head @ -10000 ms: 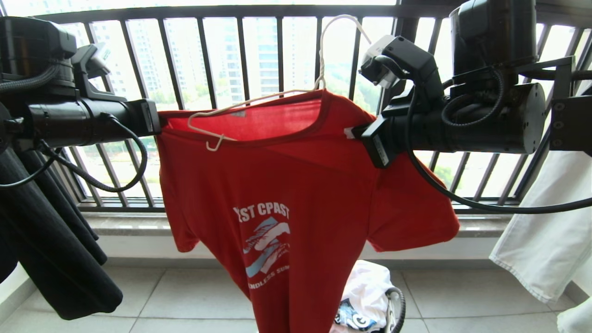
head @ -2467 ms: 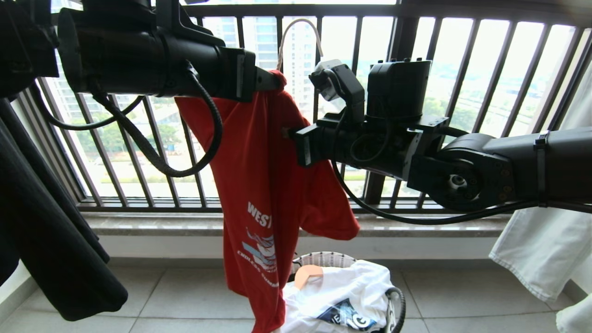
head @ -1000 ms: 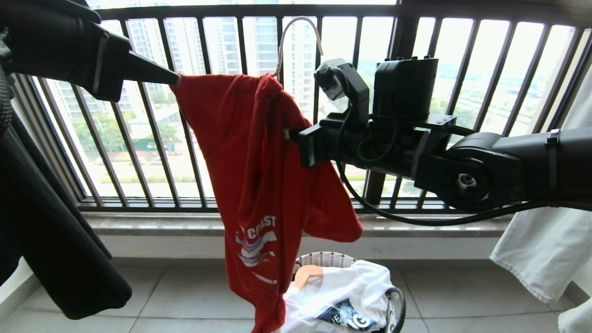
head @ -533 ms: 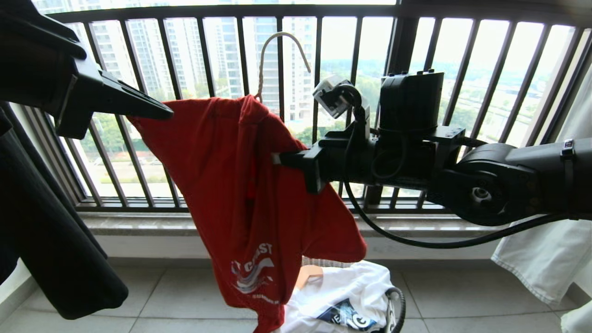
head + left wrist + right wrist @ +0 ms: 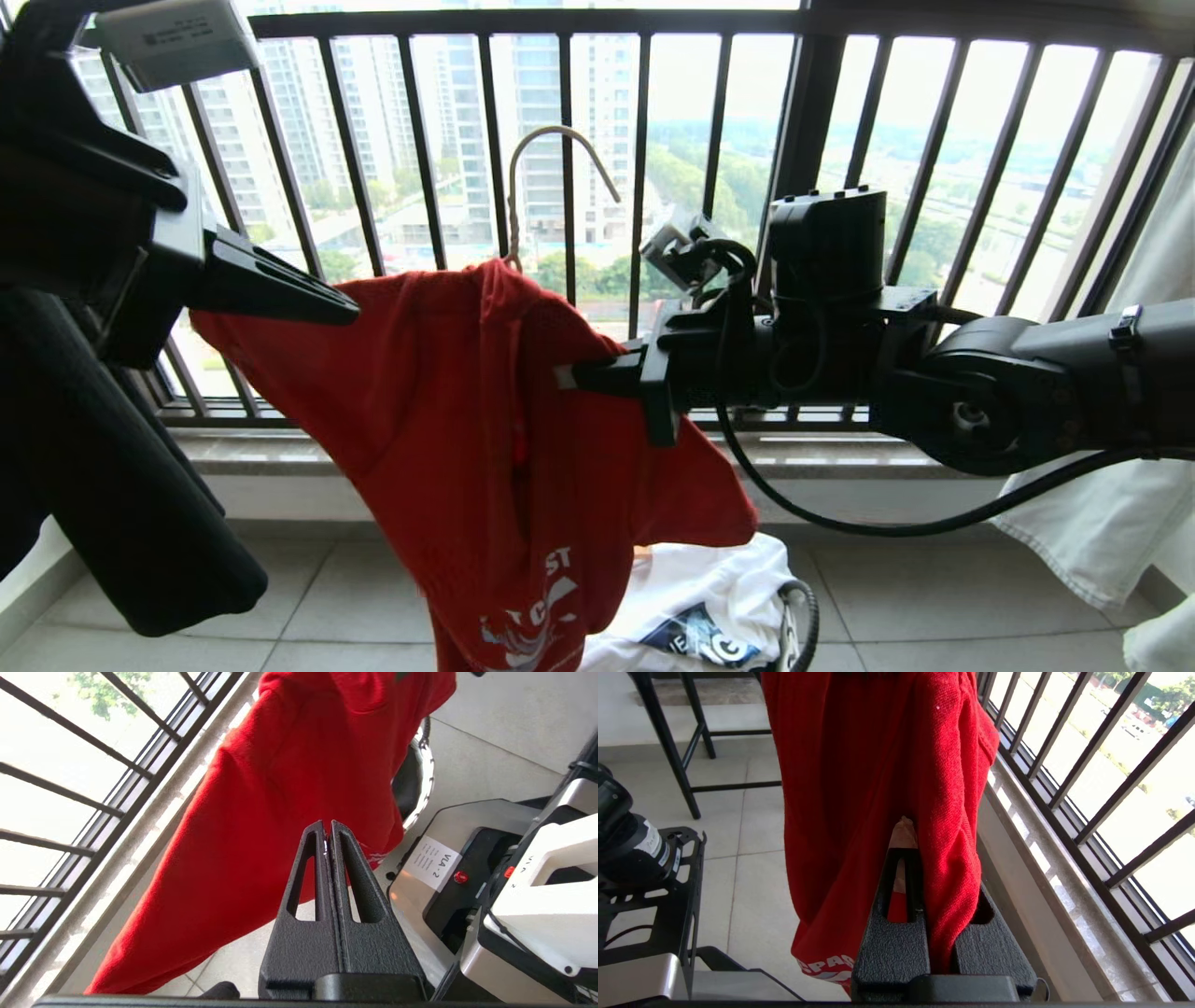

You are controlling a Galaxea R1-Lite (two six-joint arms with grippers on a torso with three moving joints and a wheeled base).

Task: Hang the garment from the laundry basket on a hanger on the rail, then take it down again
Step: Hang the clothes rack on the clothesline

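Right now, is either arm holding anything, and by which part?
Only the right arm holds the red T-shirt. The left gripper is closed and empty; the right gripper clamps a fold at one side.

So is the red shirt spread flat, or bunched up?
Bunched. The garment hangs in folds from the hanger and right gripper, with the hanger hook poking out above.

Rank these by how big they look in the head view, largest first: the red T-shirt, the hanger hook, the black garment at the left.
1. red T-shirt, held by the right gripper.
2. black garment. It hangs nearer the camera and is cut by the picture's edge, so its rank against the T-shirt is unsure.
3. hanger hook, clearly smallest.
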